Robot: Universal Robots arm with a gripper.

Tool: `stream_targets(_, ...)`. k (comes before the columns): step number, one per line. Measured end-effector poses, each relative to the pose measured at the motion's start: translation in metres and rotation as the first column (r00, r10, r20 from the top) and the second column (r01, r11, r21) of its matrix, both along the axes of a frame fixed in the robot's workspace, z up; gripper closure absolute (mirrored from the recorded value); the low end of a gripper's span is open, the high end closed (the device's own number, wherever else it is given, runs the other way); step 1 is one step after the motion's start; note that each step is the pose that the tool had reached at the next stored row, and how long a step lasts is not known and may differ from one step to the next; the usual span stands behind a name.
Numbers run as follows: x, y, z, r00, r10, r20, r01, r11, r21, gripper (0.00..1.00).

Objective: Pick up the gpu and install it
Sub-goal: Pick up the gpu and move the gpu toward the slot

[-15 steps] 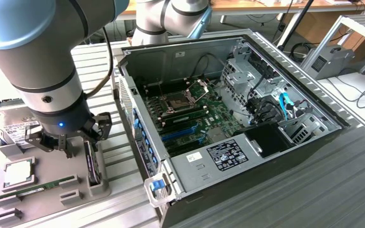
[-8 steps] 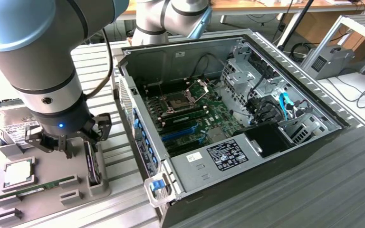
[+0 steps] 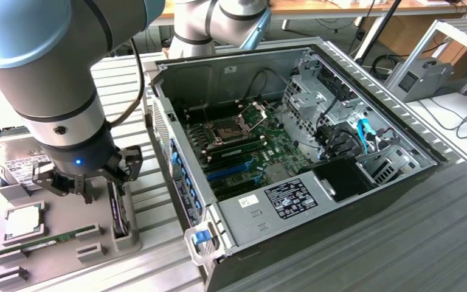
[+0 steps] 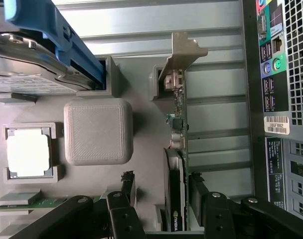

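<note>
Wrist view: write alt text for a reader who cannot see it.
The open gripper sits with one finger on either side of the gpu, which stands on edge in a gray holder tray. The tray also carries a processor, a memory stick and a hard drive.

Parts tray (image 3: pixel 59 210) beside an open computer case (image 3: pixel 193 79).
The gpu (image 3: pixel 118 212) stands on edge along the tray's edge nearest the case, between the spread fingers of the gripper (image 4: pixel 161 184); the processor (image 3: pixel 24 222) lies toward the opposite edge.

Robotics lab; opened PC case (image 3: pixel 217 79); cable-strewn benches (image 3: pixel 452 112) behind
</note>
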State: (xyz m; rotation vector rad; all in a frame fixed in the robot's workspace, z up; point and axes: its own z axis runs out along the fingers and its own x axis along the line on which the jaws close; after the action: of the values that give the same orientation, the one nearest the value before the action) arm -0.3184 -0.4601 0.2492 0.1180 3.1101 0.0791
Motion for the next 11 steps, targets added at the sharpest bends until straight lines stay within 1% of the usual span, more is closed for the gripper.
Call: stream_targets(11, -0.0005, 0.0008, -0.0034, 1.0, 0.0, 0.0, 0.0, 1.0, 0.0003, 0.44)
